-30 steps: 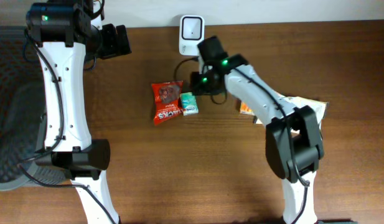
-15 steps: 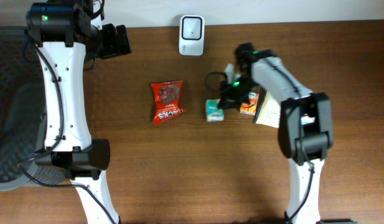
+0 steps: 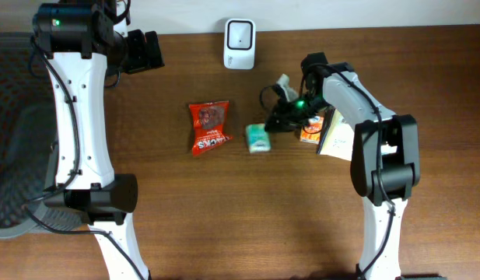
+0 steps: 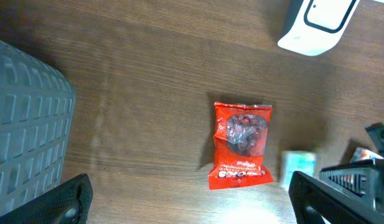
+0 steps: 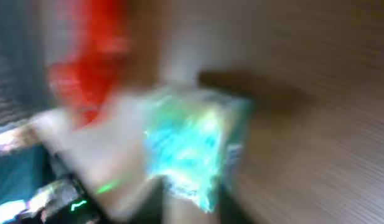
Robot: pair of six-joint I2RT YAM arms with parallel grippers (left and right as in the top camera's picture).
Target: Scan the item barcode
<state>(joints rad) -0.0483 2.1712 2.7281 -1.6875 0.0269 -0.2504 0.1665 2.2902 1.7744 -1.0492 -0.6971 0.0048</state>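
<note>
Left gripper (image 3: 148,50) spread wide, far left at the back. Red snack packet (image 3: 209,128) flat on worktop (image 3: 224,218); teal box (image 3: 257,138) just right of it, well apart from the scanner (image 3: 240,33). Right gripper (image 3: 280,121) close beside the box; I cannot tell its opening.

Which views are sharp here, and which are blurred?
Overhead: sharp, evenly lit, small teal box and red foil snack pouch clear. Left wrist: sharp, glare on the wooden table below the pouch. Right wrist: heavy motion blur, only teal and red smears.
</note>
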